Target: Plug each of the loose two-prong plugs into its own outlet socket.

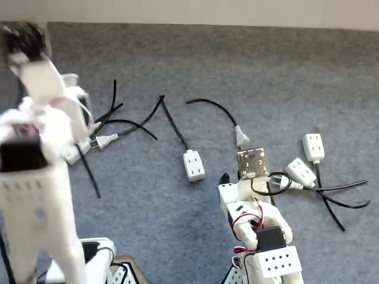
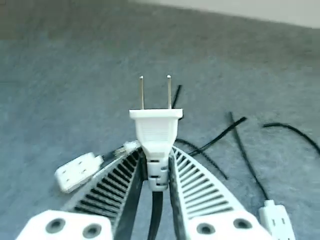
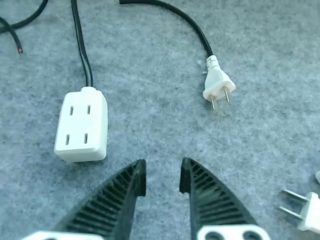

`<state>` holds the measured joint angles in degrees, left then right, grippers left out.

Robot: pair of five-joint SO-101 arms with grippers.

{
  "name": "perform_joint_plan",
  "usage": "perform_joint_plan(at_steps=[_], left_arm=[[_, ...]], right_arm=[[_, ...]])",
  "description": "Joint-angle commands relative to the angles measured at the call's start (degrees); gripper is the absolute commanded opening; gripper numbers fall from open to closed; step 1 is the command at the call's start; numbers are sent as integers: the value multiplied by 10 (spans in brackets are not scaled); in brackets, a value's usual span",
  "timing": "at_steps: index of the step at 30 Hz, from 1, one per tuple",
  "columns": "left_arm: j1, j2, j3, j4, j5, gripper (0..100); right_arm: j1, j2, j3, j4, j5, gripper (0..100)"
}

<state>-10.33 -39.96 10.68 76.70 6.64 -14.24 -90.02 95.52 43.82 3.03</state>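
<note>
**Entry: left end effector holding a plug; right end effector empty above the desk**

Left end effector (image 2: 157, 165): fingers closed on the body of a white plug (image 2: 156, 127), with the black cord running back between them. Both prongs are bare and point away from the wrist. The plug is raised off the desk (image 1: 266, 71).

Right end effector (image 3: 162, 175): fingers a little apart, nothing between them, low over the desk. Ahead of it are two things:
- To one side, a centre socket block (image 3: 81, 125), face up with its slots unoccupied. Its black cord leads away from the arm.
- To the other side, well apart from the block, a loose plug (image 3: 218, 85) lying flat with its prongs turned toward the end effector.

An edge plug (image 3: 302, 211), prongs bare, lies close beside the right end effector.

Surroundings:
- Black cables (image 1: 136, 121) with cut ends sprawl between the two arms.
- A near socket block (image 2: 77, 172) lies by the left arm, with a small plug (image 2: 125, 148) just beside it. Whether that plug is seated I cannot tell.
- Two right-hand socket blocks (image 1: 313, 146) lie by the right arm, their cords crossing.
</note>
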Motion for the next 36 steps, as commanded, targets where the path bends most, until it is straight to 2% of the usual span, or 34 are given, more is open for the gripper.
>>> perform_joint_plan(at_steps=[1,5,8,13,18,24,27,31,36], left_arm=[[65,-204,284,-231,6,6],[106,-365,500,-424,6,6],[138,-481,626,-536,6,6],[193,-643,761,-643,4,6],[225,-631,783,-651,5,6],[298,-625,810,-653,4,6],[333,-625,849,-665,3,6],[342,-620,865,-694,3,6],[344,-620,865,-693,3,6]], right_arm=[[-4,-5,80,-17,11,120],[-4,-5,80,-17,11,120],[-4,-5,80,-17,11,120],[-4,-5,80,-17,11,120],[-2,-5,79,-17,11,117],[0,-6,26,-18,7,115],[6,-6,-49,-16,7,111],[3,-6,-187,-17,11,11],[-20,-3,-375,-17,11,19]])
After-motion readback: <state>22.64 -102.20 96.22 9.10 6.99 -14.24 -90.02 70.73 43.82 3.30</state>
